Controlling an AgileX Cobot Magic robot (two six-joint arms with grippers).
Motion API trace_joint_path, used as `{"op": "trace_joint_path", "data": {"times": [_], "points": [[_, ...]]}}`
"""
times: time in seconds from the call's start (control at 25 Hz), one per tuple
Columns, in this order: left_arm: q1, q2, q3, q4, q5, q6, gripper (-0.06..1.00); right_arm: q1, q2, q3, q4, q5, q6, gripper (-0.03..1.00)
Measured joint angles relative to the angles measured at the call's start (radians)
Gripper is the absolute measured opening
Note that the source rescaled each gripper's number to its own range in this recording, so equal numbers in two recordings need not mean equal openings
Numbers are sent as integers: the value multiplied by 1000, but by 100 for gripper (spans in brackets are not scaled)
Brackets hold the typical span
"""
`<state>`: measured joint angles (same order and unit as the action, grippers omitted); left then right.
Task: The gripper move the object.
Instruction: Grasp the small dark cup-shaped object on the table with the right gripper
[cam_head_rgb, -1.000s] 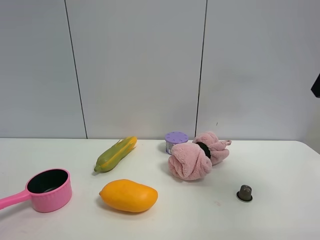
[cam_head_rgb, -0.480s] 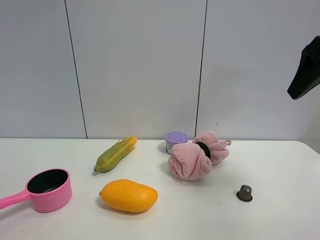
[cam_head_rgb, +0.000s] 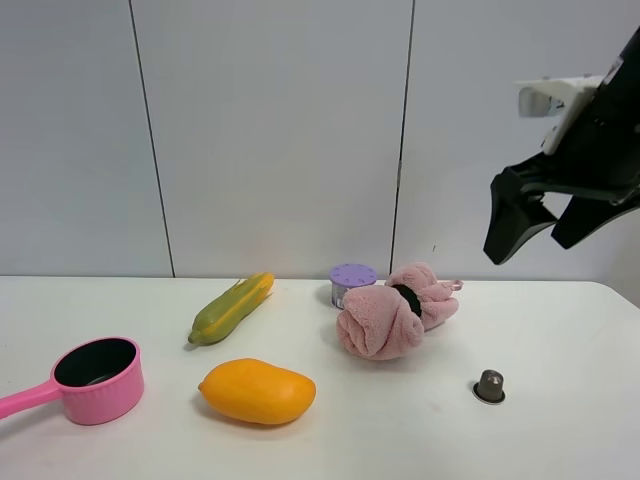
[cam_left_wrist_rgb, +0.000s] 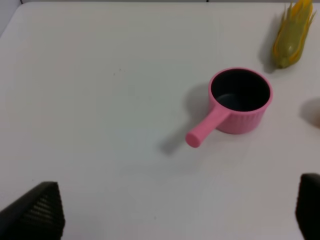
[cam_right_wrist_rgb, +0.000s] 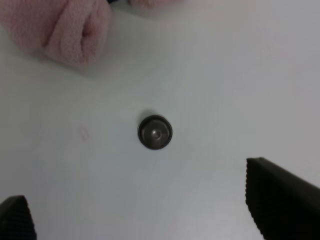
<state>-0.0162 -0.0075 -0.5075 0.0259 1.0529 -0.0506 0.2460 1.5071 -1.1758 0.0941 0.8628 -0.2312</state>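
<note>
Capsule (cam_head_rgb: 490, 385): dark metallic, rim down on the white table (cam_head_rgb: 560, 340), directly beneath the right gripper (cam_head_rgb: 528, 248) and well apart from it. Right gripper: high, fingers spread, empty. Left gripper (cam_left_wrist_rgb: 175, 215): likewise released, pink saucepan (cam_left_wrist_rgb: 241, 100) ahead. Pink towel (cam_head_rgb: 385, 320) near the capsule. Backdrop: grey wall panels (cam_head_rgb: 270, 130) with dark seams.

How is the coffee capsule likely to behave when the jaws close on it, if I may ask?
The capsule looks tiny and metallic, so probably light and slick. Standing on its flared rim, its tapered sides may slip from the jaws; tipped, it would likely roll.
</note>
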Motion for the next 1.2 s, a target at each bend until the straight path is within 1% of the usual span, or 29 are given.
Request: {"op": "trace_joint_path", "data": {"times": [0.04, 0.32, 0.68, 0.84, 1.2], "points": [[0, 0, 0, 0, 0, 0, 100, 0, 57, 0, -6, -22, 0, 74], [0, 0, 0, 0, 0, 0, 100, 0, 192, -1, -29, -80, -10, 74], [0, 0, 0, -2, 0, 0, 100, 1, 293, -1, -40, -157, -35, 74], [0, 0, 0, -2, 0, 0, 100, 1, 342, -1, -41, -171, -36, 74], [0, 0, 0, -2, 0, 0, 100, 1, 439, -1, -45, -241, -37, 74]]}}
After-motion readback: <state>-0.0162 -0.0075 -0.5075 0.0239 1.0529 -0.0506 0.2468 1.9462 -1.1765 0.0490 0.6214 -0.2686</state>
